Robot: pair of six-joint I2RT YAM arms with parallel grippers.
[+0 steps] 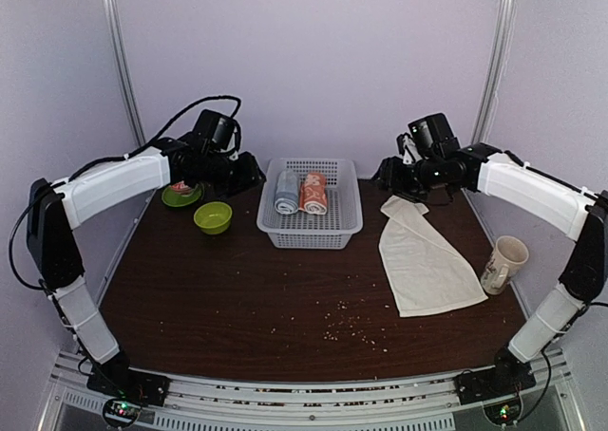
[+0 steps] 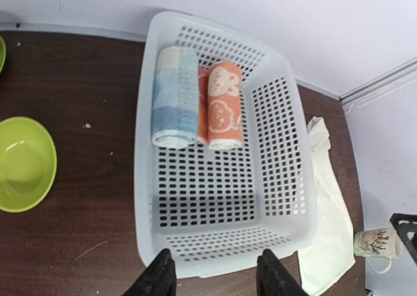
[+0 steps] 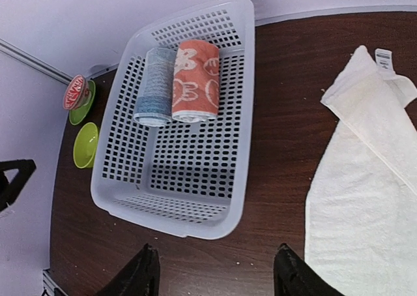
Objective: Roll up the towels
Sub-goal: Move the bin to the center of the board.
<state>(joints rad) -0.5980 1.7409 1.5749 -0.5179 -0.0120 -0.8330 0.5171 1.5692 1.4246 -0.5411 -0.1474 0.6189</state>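
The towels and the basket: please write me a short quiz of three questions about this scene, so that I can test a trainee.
1. Short answer: are the left gripper and the right gripper open or shut?
2. True or false: the cream towel is already rolled.
3. Choose one. The salmon-orange towel is: A, rolled in the basket beside the grey-blue roll; B, hanging from the right gripper; C, spread flat upon the cream towel.

Key: 1, both open, holding nothing. 2, false: it lies unrolled on the table. 3, A.

Unrolled towel [image 1: 429, 262] right of basket [image 1: 310, 234]
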